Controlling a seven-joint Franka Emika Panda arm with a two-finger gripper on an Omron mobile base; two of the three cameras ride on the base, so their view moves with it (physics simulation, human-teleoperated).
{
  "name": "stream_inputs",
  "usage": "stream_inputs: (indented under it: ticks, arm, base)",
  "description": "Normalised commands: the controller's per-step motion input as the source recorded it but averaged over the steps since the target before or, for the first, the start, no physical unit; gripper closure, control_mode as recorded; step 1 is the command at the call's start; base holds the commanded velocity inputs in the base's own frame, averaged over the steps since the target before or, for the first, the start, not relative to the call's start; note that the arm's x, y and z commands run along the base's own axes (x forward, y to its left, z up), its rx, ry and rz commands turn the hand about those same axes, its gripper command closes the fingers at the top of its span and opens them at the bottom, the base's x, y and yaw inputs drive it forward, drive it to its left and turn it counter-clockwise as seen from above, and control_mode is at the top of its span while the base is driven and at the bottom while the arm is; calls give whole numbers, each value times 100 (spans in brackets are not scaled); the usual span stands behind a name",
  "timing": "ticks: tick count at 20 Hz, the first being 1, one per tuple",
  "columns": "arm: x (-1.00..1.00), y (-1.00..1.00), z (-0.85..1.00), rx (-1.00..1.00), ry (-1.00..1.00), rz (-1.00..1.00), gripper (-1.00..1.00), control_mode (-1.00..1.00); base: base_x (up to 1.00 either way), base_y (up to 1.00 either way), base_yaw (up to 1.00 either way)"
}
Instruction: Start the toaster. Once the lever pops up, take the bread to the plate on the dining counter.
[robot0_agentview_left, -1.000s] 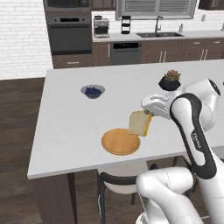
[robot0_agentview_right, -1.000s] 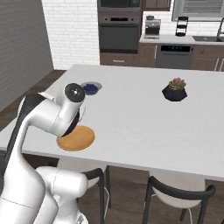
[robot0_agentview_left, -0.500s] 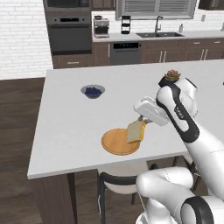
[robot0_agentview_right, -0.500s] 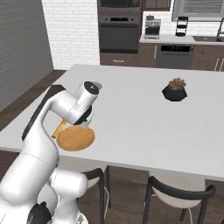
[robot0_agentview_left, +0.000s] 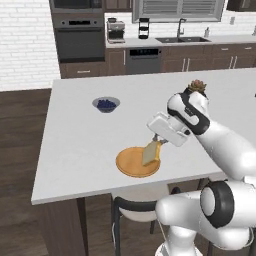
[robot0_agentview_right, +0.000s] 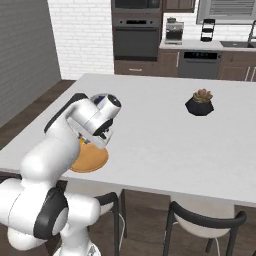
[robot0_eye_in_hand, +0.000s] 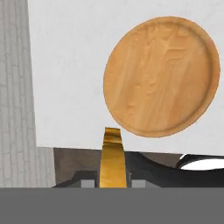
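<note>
My gripper (robot0_agentview_left: 156, 140) is shut on the top edge of the bread (robot0_agentview_left: 150, 154), a pale tan slice. The slice hangs tilted just above the right part of the round wooden plate (robot0_agentview_left: 131, 163). Whether its lower edge touches the plate I cannot tell. The plate lies near the front edge of the white dining counter (robot0_agentview_left: 85, 140). In the hand view the bread (robot0_eye_in_hand: 113, 157) is seen edge-on between my gripper (robot0_eye_in_hand: 113, 182) tips, with the plate (robot0_eye_in_hand: 162, 76) ahead on the counter (robot0_eye_in_hand: 65, 65). My arm covers part of the plate (robot0_agentview_right: 91, 160). The toaster is out of view.
A grey bowl of blue berries (robot0_agentview_left: 106, 104) sits further back on the counter. A small potted plant (robot0_agentview_left: 196, 86) (robot0_agentview_right: 200, 102) stands to the right. Chairs (robot0_agentview_right: 200, 222) are tucked under the near edge. Ovens and a sink counter line the back wall.
My gripper has swung down and to the left with the bread, from beside the plate to low over its right part.
</note>
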Motion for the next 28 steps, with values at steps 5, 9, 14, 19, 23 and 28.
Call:
stream_inputs:
  ticks: [5,9,14,19,23,28]
  arm:
    - [41,0,-24,8,3,0,100,-100]
    - [39,0,-36,14,0,0,100,-100]
    - [27,5,-56,8,-3,0,100,-100]
    - [33,10,-40,0,-2,0,100,-100]
    - [38,7,-27,0,0,0,100,-100]
    - [37,1,-33,0,-7,0,100,-100]
  base:
    - [0,0,0]
    - [0,0,0]
    - [0,0,0]
    - [0,0,0]
    - [0,0,0]
    - [0,0,0]
